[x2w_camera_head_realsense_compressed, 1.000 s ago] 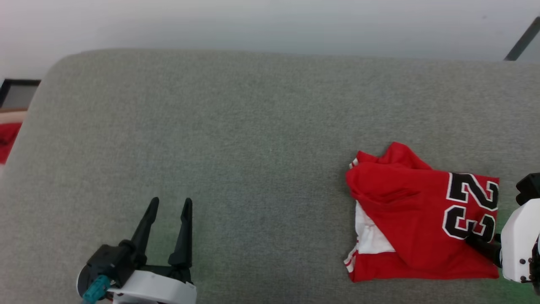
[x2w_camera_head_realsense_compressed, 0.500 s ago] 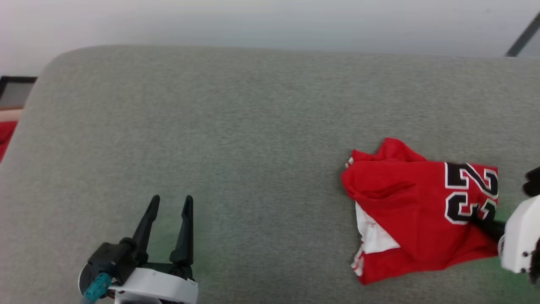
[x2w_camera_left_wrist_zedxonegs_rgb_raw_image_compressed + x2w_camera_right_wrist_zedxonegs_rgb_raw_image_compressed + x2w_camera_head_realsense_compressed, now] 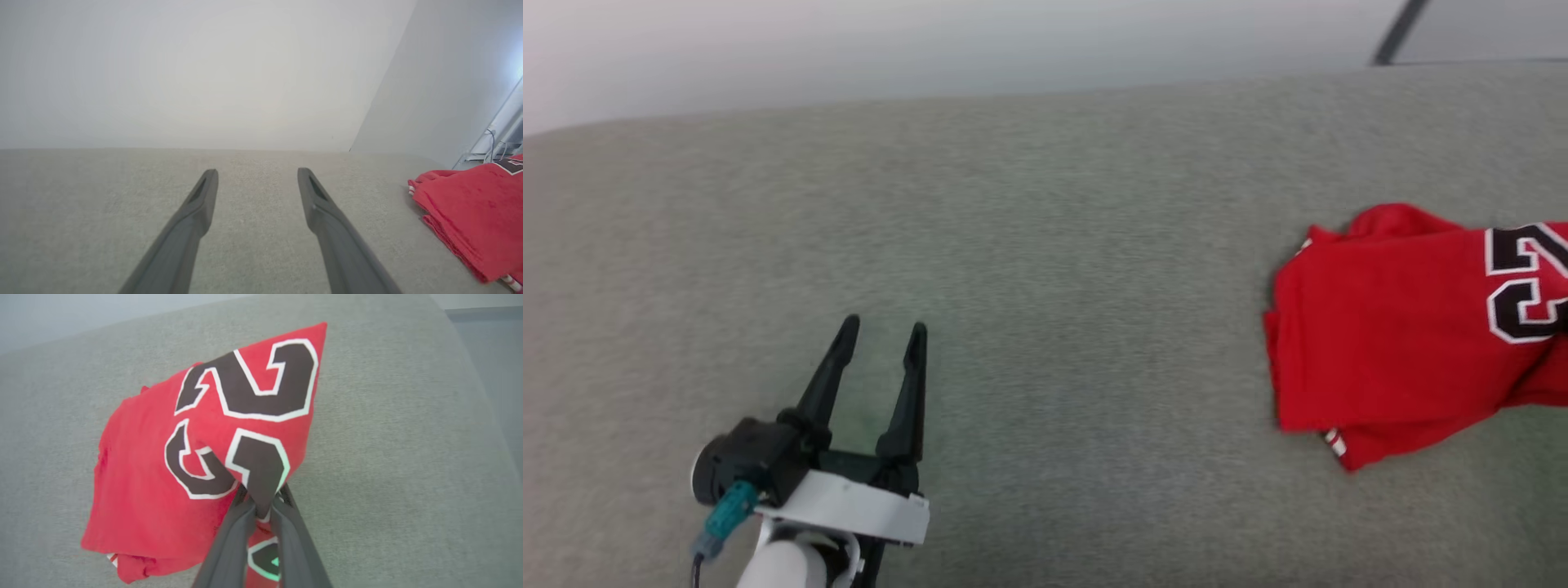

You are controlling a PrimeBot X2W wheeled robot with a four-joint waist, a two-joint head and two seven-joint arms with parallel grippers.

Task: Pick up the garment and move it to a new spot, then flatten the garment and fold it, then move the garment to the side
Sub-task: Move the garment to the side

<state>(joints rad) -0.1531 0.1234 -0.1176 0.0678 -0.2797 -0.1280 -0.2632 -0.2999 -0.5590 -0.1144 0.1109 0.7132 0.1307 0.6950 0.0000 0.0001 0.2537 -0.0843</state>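
The garment, a folded red shirt with a black white-outlined 23, lies at the right edge of the head view on the grey cushion. In the right wrist view my right gripper is shut on the garment, pinching the cloth at the lower part of the number so that end is lifted. A bit of striped trim peeks out under the garment's near edge. My left gripper stands open at the lower left, well apart from the garment, with nothing between its fingers.
The grey cushion stretches across the scene with a pale wall behind it. A dark slanted bar shows at the top right. The cushion's right edge drops off close to the garment.
The head camera has turned, shifting the picture. My right gripper has lifted the garment's numbered end and dragged it right; the white sleeve patch has slipped out of sight. The left gripper stays open.
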